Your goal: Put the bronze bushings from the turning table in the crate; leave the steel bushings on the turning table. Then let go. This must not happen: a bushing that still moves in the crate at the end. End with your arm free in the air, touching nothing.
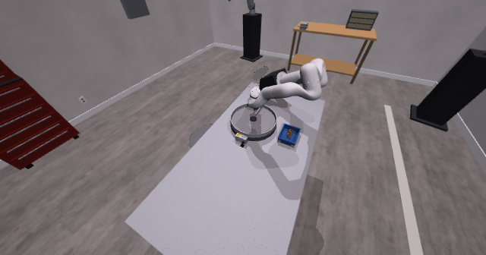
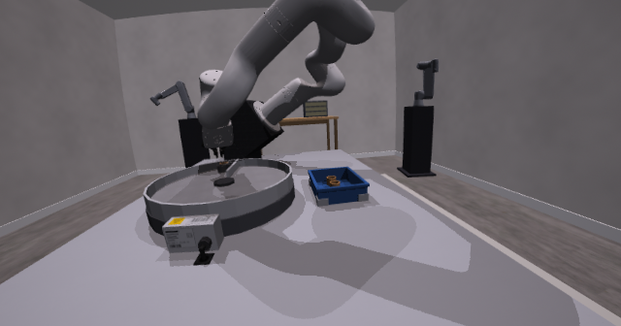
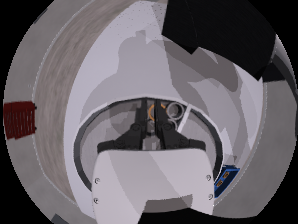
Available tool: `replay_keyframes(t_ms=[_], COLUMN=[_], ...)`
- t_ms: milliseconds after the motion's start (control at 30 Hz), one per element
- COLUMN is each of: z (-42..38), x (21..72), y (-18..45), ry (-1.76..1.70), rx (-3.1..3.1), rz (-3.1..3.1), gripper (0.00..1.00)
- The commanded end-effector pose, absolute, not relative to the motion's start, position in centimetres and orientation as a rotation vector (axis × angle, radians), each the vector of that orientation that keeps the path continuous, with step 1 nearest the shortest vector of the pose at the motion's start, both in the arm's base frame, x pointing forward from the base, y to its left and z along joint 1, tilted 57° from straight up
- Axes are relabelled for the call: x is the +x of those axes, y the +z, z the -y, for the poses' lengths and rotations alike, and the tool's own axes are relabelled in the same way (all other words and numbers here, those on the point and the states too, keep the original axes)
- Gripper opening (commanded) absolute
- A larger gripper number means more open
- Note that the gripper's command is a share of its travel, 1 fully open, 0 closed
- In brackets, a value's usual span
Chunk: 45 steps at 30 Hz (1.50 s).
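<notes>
The round grey turning table (image 2: 218, 190) stands on the white table top, with the blue crate (image 2: 338, 187) to its right. Two bronze bushings (image 2: 332, 180) lie in the crate. My gripper (image 2: 220, 153) hangs low over the far rim of the turning table, fingers pointing down. In the wrist view my gripper (image 3: 150, 106) is open with a narrow gap and holds nothing. A bronze bushing lies on the disc just past the fingertips. A steel bushing (image 3: 174, 111) lies beside it on the right. Other bushings are hidden behind the fingers.
A grey control box (image 2: 191, 232) with a knob sits at the turning table's front. A dark hub (image 2: 223, 181) with an arm sits at the disc's centre. The arm's black base (image 1: 272, 80) stands behind the turning table. The crate also shows in the overhead view (image 1: 289, 134).
</notes>
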<state>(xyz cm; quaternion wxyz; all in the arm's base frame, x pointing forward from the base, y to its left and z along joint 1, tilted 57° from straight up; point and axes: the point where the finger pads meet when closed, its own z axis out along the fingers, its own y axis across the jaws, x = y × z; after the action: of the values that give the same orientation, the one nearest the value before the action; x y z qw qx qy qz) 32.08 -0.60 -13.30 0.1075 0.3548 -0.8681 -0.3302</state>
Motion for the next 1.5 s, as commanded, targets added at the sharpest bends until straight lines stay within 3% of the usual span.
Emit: replay_keyframes(t_ms=[0, 1467], z=[-0.4, -1.8], x=[32.3, 32.6], y=[-14.0, -14.9], ry=[-0.972, -0.972], rx=[1.044, 1.044], rz=[2.556, 2.556], gripper=[0.10, 0.10])
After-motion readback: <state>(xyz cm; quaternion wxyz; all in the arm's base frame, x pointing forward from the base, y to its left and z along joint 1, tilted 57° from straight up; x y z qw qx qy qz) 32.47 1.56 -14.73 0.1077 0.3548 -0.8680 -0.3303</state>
